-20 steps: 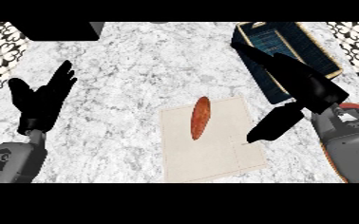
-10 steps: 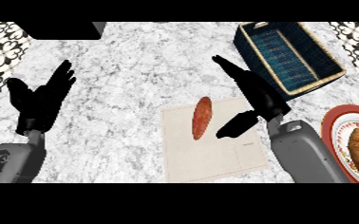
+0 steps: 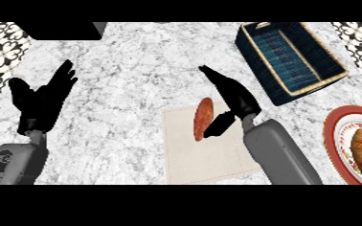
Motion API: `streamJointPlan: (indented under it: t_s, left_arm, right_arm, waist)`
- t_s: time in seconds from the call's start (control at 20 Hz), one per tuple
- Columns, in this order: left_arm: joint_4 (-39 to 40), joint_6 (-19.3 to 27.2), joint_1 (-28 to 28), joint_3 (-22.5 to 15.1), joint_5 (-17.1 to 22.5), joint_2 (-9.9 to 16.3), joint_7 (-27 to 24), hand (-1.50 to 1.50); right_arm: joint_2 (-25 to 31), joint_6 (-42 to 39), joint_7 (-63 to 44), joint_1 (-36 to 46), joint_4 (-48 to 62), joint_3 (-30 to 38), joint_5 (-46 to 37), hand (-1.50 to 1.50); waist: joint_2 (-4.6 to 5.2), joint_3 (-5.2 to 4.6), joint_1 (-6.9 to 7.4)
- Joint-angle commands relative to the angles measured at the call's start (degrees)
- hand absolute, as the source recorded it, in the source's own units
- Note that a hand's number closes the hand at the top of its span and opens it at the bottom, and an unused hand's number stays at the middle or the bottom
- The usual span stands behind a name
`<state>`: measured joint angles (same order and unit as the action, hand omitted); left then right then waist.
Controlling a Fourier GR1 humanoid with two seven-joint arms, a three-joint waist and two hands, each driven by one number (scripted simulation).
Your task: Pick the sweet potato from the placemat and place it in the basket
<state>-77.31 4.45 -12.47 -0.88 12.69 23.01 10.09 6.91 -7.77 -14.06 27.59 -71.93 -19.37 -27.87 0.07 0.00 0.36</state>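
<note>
Sweet potato is lying on the upper left part of the beige placemat, its long axis running nearly upright in the head view, with nothing holding it. The right hand is sitting just beside it on the right, fingers extended and spread toward the upper left, thumb pointing down toward the potato's lower end; whether the thumb is touching it cannot be told. The grey forearm is covering the placemat's right edge. The dark blue basket is standing well apart at the upper right, its top corner cut off. A red-rimmed plate is showing only partly at the right edge. The left hand is resting open at the left, fingers up.
</note>
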Motion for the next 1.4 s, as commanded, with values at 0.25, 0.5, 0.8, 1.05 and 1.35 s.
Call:
streamJointPlan:
  t_s: [0.25, 0.5, 0.8, 1.05, 1.35]
  left_arm:
    - [-4.1, -1.9, 2.1, 2.6, -2.3, -2.4, 2.2, 0.0]
    - [2.3, -4.3, -2.0, 6.0, -2.7, -1.8, 1.0, 0.0]
    - [1.7, -3.1, -0.2, 4.7, -6.1, -5.4, -0.6, 0.0]
    - [2.4, -5.8, -2.1, 7.7, -6.0, -4.3, 0.1, 0.0]
    - [-5.6, -6.0, -0.2, 8.7, -4.9, -3.9, 7.9, 0.0]
  right_arm:
    - [-1.6, -3.4, 4.0, 1.1, 6.7, 2.7, -5.3, -1.5]
    - [1.1, -5.4, 7.0, -5.4, 0.0, 4.3, -4.7, -1.5]
    - [-4.8, -5.8, 6.5, -2.2, 2.2, 4.3, -5.8, -1.5]
    - [-3.0, -7.7, 10.8, -9.1, -1.8, 3.4, -7.4, -1.5]
    - [-6.8, -2.0, 8.2, -8.0, 3.0, 2.2, -13.4, -1.5]
  waist:
    - [-0.08, 0.0, -0.11]
    - [-0.08, 0.0, -0.41]
    - [-0.06, -0.01, -0.23]
    - [-0.08, -0.01, -0.44]
    - [-0.12, 0.01, -0.21]
